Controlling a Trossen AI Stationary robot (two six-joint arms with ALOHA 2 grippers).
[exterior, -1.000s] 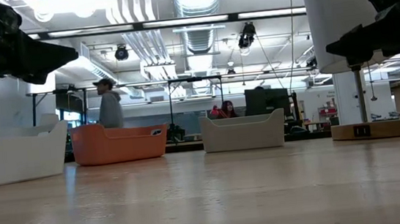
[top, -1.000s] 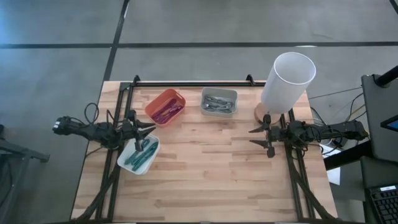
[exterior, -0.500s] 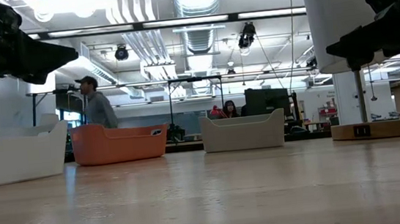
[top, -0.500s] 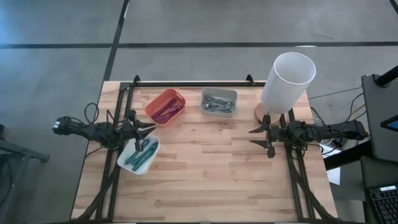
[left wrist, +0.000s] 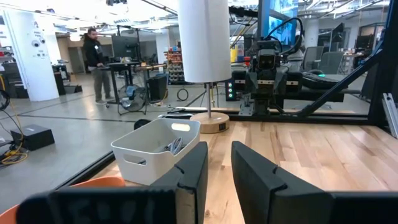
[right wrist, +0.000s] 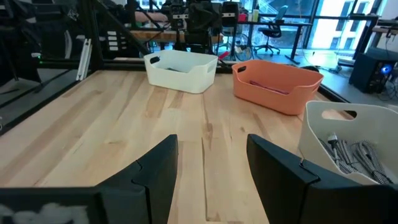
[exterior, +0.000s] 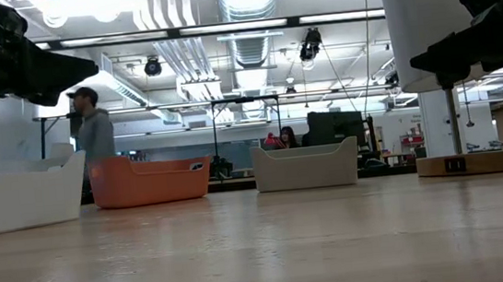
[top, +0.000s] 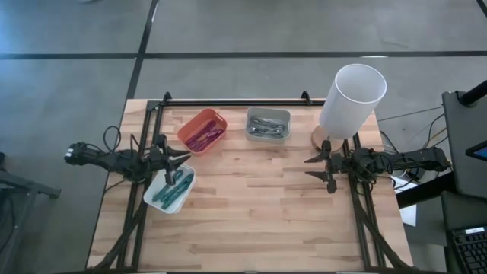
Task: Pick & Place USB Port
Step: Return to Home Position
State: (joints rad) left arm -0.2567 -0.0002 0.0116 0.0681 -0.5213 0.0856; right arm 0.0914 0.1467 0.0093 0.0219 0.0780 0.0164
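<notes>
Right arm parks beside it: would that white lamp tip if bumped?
Likely top-heavy: the lamp has a wide shade, thin post, small wooden base. A high bump may tip it; a low push probably slides it.

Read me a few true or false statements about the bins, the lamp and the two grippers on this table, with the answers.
1. The white bin holds blue cables. True.
2. The orange bin is empty. False: red cables lie in it.
3. The left gripper and the right gripper both have their fingers open and hold nothing. True.
4. The lamp stands beside the left arm. False: it stands at the table's far right corner, close to the right arm.
</notes>
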